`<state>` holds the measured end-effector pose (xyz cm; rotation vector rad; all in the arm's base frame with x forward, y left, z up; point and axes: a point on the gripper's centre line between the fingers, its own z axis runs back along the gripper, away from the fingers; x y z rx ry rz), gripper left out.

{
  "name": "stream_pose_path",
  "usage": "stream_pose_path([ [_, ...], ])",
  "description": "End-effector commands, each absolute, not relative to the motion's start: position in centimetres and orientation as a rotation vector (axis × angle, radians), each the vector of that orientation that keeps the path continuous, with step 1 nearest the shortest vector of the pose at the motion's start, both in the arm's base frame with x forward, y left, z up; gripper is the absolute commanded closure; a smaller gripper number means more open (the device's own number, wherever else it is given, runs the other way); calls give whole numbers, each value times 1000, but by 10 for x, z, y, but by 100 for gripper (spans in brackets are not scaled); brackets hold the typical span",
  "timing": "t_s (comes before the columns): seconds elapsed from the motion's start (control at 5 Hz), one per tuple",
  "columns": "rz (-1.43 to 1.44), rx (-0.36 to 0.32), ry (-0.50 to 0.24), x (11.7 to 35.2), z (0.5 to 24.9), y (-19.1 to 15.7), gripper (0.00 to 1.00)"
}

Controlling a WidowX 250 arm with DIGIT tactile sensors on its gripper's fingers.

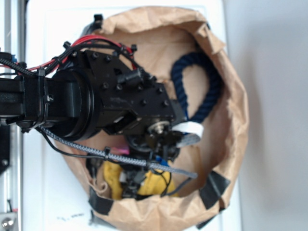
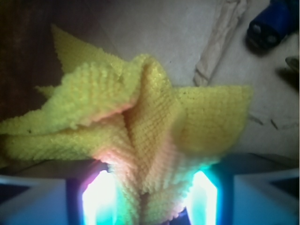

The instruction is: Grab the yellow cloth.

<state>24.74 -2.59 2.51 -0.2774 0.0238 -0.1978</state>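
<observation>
A WidowX arm [image 1: 96,103] is seen from above, reached into a crumpled brown paper bag [image 1: 226,62] that is laid open on a white surface [image 1: 269,120]. The bag's torn rim is patched with black tape [image 1: 214,187] just beyond and to one side of the gripper [image 1: 139,180]. In the wrist view the gripper [image 2: 150,201] is shown closed on the yellow cloth [image 2: 140,126], a bunched fold of terry fabric being pinched between the two glowing fingers [image 2: 98,197] while the rest of the cloth is fanned out ahead of them in several peaks. In the exterior view the yellow cloth [image 1: 111,175] is glimpsed directly beneath the tool, mostly hidden by the wrist and its cables. A dark blue rope [image 1: 211,86] is curved in a loop close beside the wrist on the bag's floor. A pale strip [image 2: 218,37], possibly cloth or paper, lies beyond the yellow cloth, and a blurred blue object [image 2: 274,21] is seen farther off at the corner. The bag's floor appears creased and lit unevenly.
</observation>
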Motion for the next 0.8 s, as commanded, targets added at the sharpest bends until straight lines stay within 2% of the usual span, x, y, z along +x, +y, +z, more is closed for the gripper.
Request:
stream_pose_path([
  [0.0,-131,-338,-58,260,82,11,100],
  [0.2,-35,-395,-132,257,131,40,100],
  [0.4,-24,-406,-262,244,177,60,100],
  [0.6,-26,-394,-276,232,194,67,100],
])
